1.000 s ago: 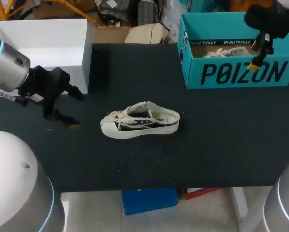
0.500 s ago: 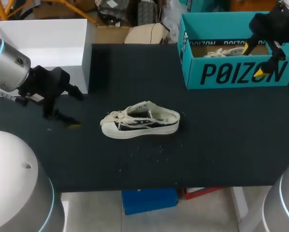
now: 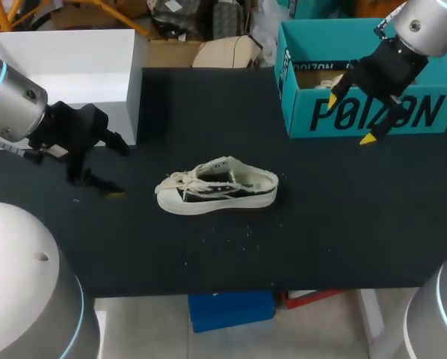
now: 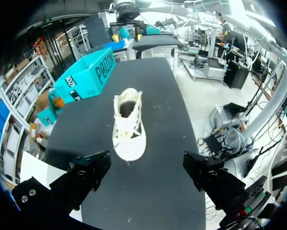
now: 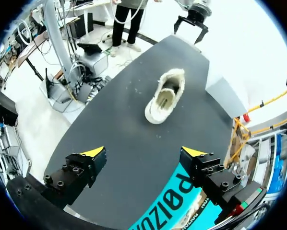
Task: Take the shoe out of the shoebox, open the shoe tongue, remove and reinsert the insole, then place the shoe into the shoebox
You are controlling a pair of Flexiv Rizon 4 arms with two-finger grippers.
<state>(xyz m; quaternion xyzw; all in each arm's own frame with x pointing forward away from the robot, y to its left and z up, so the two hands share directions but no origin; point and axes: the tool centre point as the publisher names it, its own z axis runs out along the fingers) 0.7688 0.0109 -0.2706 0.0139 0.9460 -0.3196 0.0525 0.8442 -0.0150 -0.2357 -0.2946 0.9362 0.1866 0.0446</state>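
A cream and black low shoe [image 3: 216, 187] lies on its sole in the middle of the black table, toe to the left. From my left wrist the shoe [image 4: 128, 127] is straight ahead of my open left gripper [image 4: 146, 167], toe toward it. In the head view the left gripper [image 3: 119, 170] hovers well above the table, a short way left of the toe. The teal shoebox [image 3: 369, 112] stands at the back right with a second shoe [image 3: 350, 80] inside. My right gripper [image 3: 350, 120] hangs open before the box's front wall, empty. Its wrist view shows the gripper [image 5: 143, 153] above bare table, the shoe [image 5: 165, 96] ahead heel-first.
A white open box [image 3: 66, 67] stands at the back left corner, close behind my left arm. The teal box wall [image 5: 182, 211] is right under my right wrist. Small crumbs dot the table [image 3: 231, 235] in front of the shoe.
My right arm has swung from above the shoebox's right end leftward and down in front of its wall, the gripper turning as it went. The left arm and shoe have stayed still.
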